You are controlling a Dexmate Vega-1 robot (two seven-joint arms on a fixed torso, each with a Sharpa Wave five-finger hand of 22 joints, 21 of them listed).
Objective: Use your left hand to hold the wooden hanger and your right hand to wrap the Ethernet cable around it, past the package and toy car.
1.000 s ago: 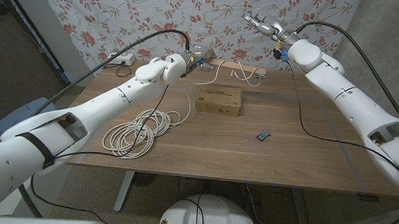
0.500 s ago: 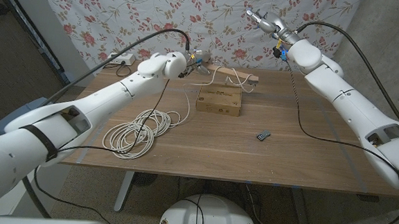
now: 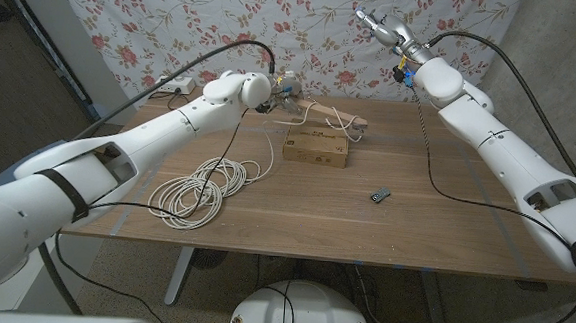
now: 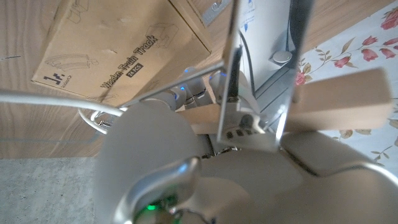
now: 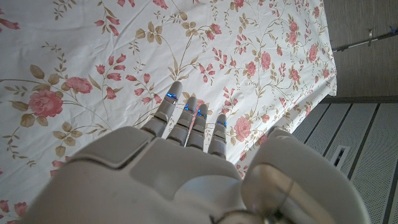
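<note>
Left hand (image 3: 285, 87): gripping the pale wooden hanger with the metal hook (image 3: 323, 111), holding it raised over the far side of the brown wooden table (image 3: 444, 231); fingers (image 4: 205, 84) curling around the wood in the left wrist view, the exact wrap partly hidden behind the wrist.
Hanger: reaching out past the left fingers toward the table's middle, its free end hanging above the far edge of the flat brown cardboard package (image 3: 316, 144); metal hook (image 4: 231, 56) crossing just in front of the fingers in the left wrist view.
Right hand (image 3: 379, 29): hovering high in the air against the white floral-print cloth (image 3: 177, 14), holding nothing; fingers (image 5: 189, 121) stretching out straight, lying side by side with narrow gaps.
Coiled white Ethernet cable (image 3: 204, 184): lying in loose loops on the table, well below and nearer the robot than the left fingers, well apart from the right fingers; touching neither hand.
Package: lying flat on the table just under the hanger's free end, printed lettering showing (image 4: 118, 56) beyond the left fingers.
Small dark toy car (image 3: 380, 195): sitting on the table well below the right fingers, near the package, apart from it.
Thin white cord (image 3: 342, 131): drooping from the hanger area beside the left fingers down toward the package.
</note>
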